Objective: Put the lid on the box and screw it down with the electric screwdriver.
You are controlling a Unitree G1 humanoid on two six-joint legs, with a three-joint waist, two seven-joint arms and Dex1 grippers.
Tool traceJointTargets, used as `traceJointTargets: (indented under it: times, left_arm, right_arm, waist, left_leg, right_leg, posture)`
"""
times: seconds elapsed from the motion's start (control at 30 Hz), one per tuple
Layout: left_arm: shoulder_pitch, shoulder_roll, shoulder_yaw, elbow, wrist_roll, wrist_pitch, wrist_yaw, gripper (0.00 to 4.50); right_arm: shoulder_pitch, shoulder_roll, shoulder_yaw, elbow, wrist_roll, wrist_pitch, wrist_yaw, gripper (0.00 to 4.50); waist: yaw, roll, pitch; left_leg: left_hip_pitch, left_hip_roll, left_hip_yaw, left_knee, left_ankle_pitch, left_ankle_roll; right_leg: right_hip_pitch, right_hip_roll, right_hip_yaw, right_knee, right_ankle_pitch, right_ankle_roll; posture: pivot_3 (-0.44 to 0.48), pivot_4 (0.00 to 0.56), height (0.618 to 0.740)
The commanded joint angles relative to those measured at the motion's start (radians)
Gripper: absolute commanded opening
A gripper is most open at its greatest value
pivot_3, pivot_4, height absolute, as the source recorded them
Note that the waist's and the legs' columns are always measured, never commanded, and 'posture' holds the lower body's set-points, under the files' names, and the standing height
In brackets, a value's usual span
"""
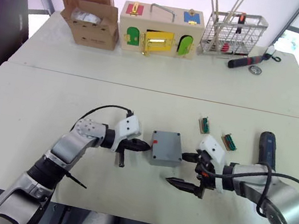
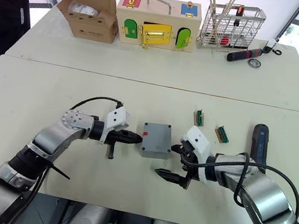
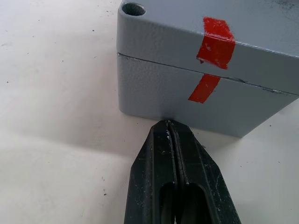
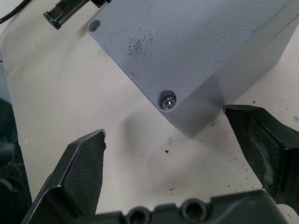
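Note:
The grey box (image 1: pixel 166 154) sits at the middle of the near table with the lid (image 1: pixel 166 141) seated on top; red tape (image 3: pixel 212 56) crosses the seam between them. My left gripper (image 1: pixel 146 146) is shut, its tip right at the foot of the box's left wall (image 3: pixel 154 88). My right gripper (image 1: pixel 178 167) is open just off the box's right corner, where a screw (image 4: pixel 167 101) sits in the lid (image 4: pixel 187 42). The electric screwdriver (image 1: pixel 267 148) lies on the table beside my right forearm, held by neither gripper.
Two small green connectors (image 1: pixel 205 125) (image 1: pixel 229 142) lie just behind my right gripper. On the far table stand a cardboard box (image 1: pixel 91 17), a wooden box with coloured doors (image 1: pixel 160 35) and a wire rack (image 1: pixel 234 34), with a black-and-red tool (image 1: pixel 245 61) beside it.

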Motion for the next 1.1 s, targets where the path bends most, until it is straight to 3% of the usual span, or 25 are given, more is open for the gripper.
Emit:
traceJointTargets:
  times: [0.03,0.17,0.27,0.33,0.43,0.57,0.73,0.83,1.1]
  left_arm:
    - [-0.014,0.005,-0.005,-0.020,-0.008,-0.001,-0.017,0.00]
    - [-0.007,0.060,0.016,-0.042,-0.016,0.009,-0.051,0.00]
    - [-0.032,0.063,0.144,-0.054,-0.132,0.087,-0.039,0.00]
    - [-0.058,0.055,0.201,-0.067,-0.182,0.115,-0.022,0.00]
    - [-0.102,0.031,0.250,-0.082,-0.238,0.165,0.008,0.00]
    - [-0.207,-0.017,0.242,-0.103,-0.266,0.182,0.034,0.00]
    - [-0.249,-0.018,0.139,-0.155,-0.244,0.152,-0.031,0.00]
    - [-0.247,0.001,0.077,-0.192,-0.230,0.137,-0.072,0.00]
    - [-0.242,0.009,0.043,-0.209,-0.236,0.138,-0.087,0.00]
  right_arm:
    - [0.004,-0.005,-0.012,-0.055,-0.014,-0.009,-0.008,4.47]
    - [0.002,-0.067,-0.102,-0.097,-0.003,0.032,-0.017,4.47]
    - [0.017,-0.121,-0.318,-0.117,0.091,0.123,0.001,4.47]
    - [0.010,-0.081,-0.455,-0.086,0.164,0.164,-0.028,4.47]
    - [-0.003,0.003,-0.551,-0.037,0.177,0.163,-0.111,4.47]
    - [-0.007,0.129,-0.554,0.026,0.100,0.090,-0.250,4.47]
    - [0.039,0.226,-0.540,0.083,-0.004,-0.007,-0.362,4.47]
    - [0.101,0.244,-0.526,0.107,-0.054,-0.065,-0.374,4.47]
    - [0.160,0.300,-0.484,0.155,-0.144,-0.233,-0.385,4.47]
  waist:
    - [0.000,0.000,0.000]
    - [-0.001,0.000,0.000]
    - [0.002,0.000,0.000]
    - [0.002,-0.001,0.001]
    - [0.002,-0.002,0.000]
    - [0.001,-0.003,0.000]
    - [-0.003,-0.002,0.000]
    - [-0.001,-0.002,0.000]
    - [-0.003,-0.002,-0.001]
  left_leg:
    - [0.000,0.000,0.000,0.000,0.000,0.000]
    - [0.000,0.000,0.000,0.000,0.000,0.000]
    - [0.000,0.000,0.000,0.000,0.000,0.000]
    - [0.000,0.000,0.000,0.000,0.000,0.000]
    - [0.000,0.000,-0.001,0.000,0.000,0.000]
    - [0.000,0.000,0.000,0.000,0.000,0.000]
    - [0.000,0.000,0.002,0.000,0.000,-0.001]
    - [0.000,0.000,0.002,-0.001,0.000,-0.001]
    - [0.001,0.000,0.003,-0.001,0.001,-0.001]
  right_leg:
    - [0.000,0.000,0.000,0.000,0.000,0.000]
    - [0.000,0.000,0.000,0.000,0.000,0.000]
    - [-0.001,0.000,0.000,0.000,0.000,0.000]
    - [0.000,0.000,0.000,0.000,0.000,0.000]
    - [0.000,0.000,0.000,0.000,0.000,0.000]
    - [0.000,-0.001,0.000,0.001,0.000,0.000]
    - [-0.002,0.000,0.000,0.004,0.000,0.000]
    - [-0.003,0.001,0.001,0.004,0.000,0.000]
    - [-0.002,0.003,0.002,0.004,0.000,0.000]
  posture:
    - [0.000,0.150,0.740]
    - [0.000,0.150,0.740]
    - [0.000,0.150,0.740]
    - [0.000,0.150,0.740]
    - [0.000,0.150,0.740]
    - [0.000,0.150,0.740]
    - [0.000,0.150,0.740]
    - [0.000,0.150,0.740]
    - [0.000,0.150,0.740]
